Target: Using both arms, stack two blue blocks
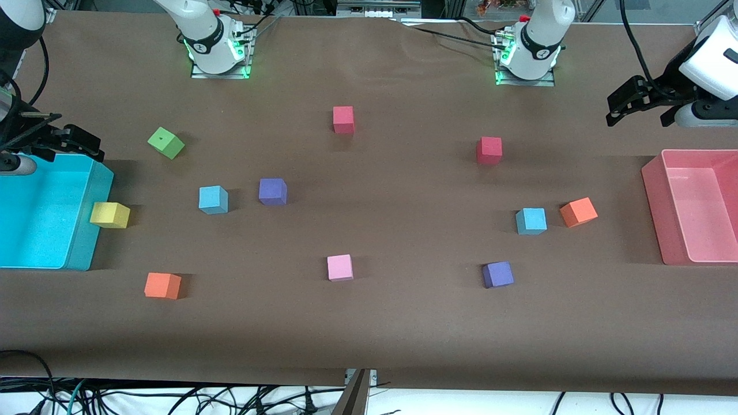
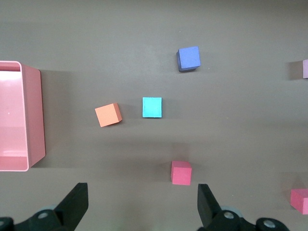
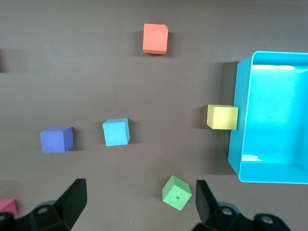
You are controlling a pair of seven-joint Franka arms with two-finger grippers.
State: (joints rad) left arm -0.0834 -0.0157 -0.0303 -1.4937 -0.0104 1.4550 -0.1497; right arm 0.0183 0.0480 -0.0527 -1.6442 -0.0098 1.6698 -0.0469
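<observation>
On the brown table, scattered cubes (left hand, right hand agape).

The front camera sits high across the table, facing both arm bases and taking in the whole surface. Each wrist camera looks straight down from well above. The left one covers the pink bin end and shares a blue block with the front view. The right one covers the cyan bin end and shares the other blue block.
</observation>
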